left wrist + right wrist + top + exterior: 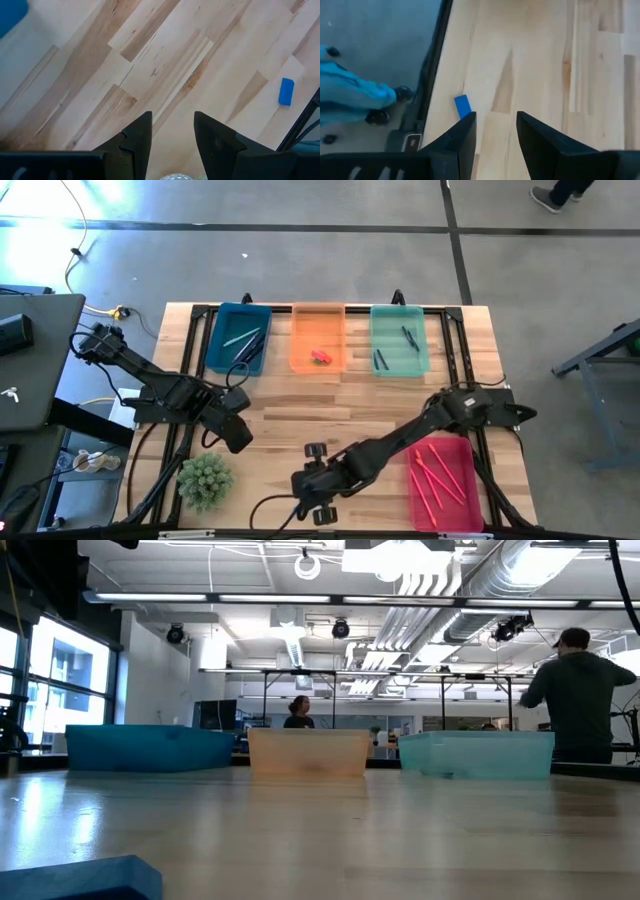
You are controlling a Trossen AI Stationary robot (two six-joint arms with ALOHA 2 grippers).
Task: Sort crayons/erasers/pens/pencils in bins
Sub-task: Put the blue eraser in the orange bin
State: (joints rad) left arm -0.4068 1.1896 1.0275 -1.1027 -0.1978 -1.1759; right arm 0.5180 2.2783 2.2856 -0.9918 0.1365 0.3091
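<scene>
Sorting is nearly complete: all four bins hold items. One blue eraser remains on the table, lower centre. My right end effector hovers near it, narrowly parted and empty; my left end effector likewise.

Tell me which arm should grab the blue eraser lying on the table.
Right. The blue eraser lies just beyond the right gripper, whose fingers are open; from the left gripper it sits farther off.
</scene>
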